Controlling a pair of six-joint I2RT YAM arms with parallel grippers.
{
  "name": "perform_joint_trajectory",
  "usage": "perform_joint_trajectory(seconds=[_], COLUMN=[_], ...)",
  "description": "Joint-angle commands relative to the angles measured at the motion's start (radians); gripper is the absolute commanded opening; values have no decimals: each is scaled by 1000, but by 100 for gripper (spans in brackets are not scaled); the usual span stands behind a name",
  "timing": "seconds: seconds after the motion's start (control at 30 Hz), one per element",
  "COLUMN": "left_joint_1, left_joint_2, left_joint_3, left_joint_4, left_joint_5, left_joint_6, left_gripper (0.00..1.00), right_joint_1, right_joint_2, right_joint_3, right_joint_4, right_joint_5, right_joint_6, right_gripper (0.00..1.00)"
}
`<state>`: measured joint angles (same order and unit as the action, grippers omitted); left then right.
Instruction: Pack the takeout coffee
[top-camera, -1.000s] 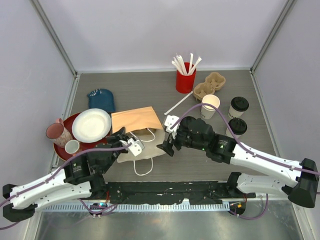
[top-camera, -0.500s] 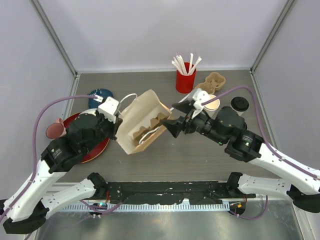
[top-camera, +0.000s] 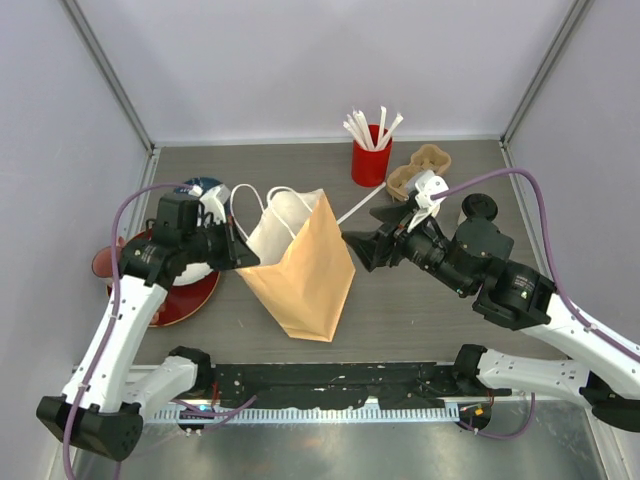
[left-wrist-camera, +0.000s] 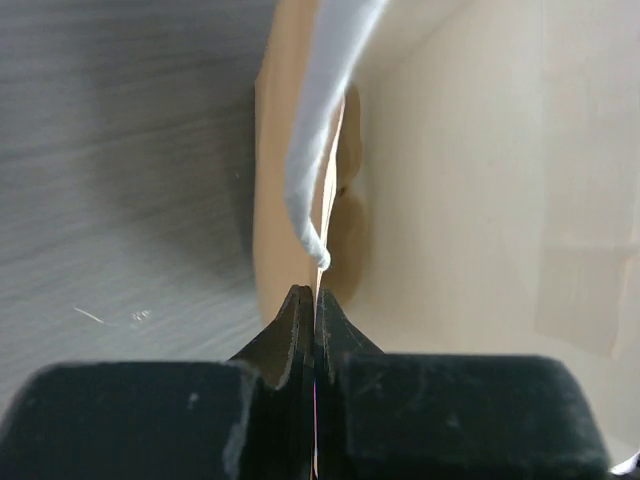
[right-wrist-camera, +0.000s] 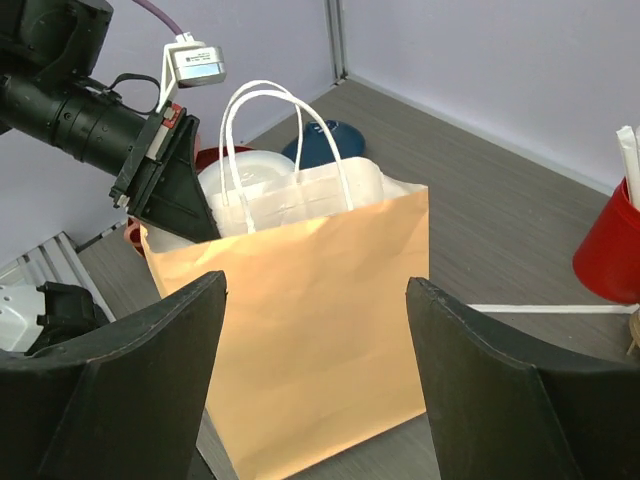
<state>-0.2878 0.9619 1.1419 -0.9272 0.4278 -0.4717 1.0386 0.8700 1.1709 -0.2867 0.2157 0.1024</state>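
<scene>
Lidded cup (top-camera: 481, 206) half hidden behind right arm (top-camera: 505, 280), left end effector (left-wrist-camera: 315, 300) gripping bag (top-camera: 305, 275)

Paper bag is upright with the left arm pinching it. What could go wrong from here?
The left gripper holds the paper bag by one rim edge only; a tug or release could tip or collapse it.
The open right gripper sits close beside the bag; swinging away could knock it.
The white handles arch over the mouth and may snag a lidded cup.
</scene>
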Motion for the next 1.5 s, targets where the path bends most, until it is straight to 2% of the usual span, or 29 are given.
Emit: perform_joint_trajectory(seconds=[0.0,0.2,0.4,0.7,0.9,1.0,1.3,1.47], left_joint_1=[61,90,88,70,38,30,-255,-310], left_joint_2=[26,55,58,51,46,37,4,6], left_joint_3=[-44,-39,-89,-96,-103,-71,111,99], left_joint_4=[56,50,10,37,31,31,-56,-107], left_joint_5=[135,-23,-130,-316,-311,-242,-178,-147], left_joint_6=[-78,82,143,271,295,334,544,620], left_gripper=[0,0,0,0,0,0,0,0], right_joint_1=[1,0,0,1,1,1,1,1], right_joint_2=[-22,-5,15,63,99,112,126,126], right_joint_3=[42,39,38,45,58,70,139,177], right_joint_4=[-45,-78,-75,-74,-74,-74,-74,-97], right_joint_5=[27,16,1,-6,-18,-27,-78,-128], right_joint_6=[28,23,13,7,8,3,-46,-66], right_gripper=[77,77,77,77,77,77,77,77])
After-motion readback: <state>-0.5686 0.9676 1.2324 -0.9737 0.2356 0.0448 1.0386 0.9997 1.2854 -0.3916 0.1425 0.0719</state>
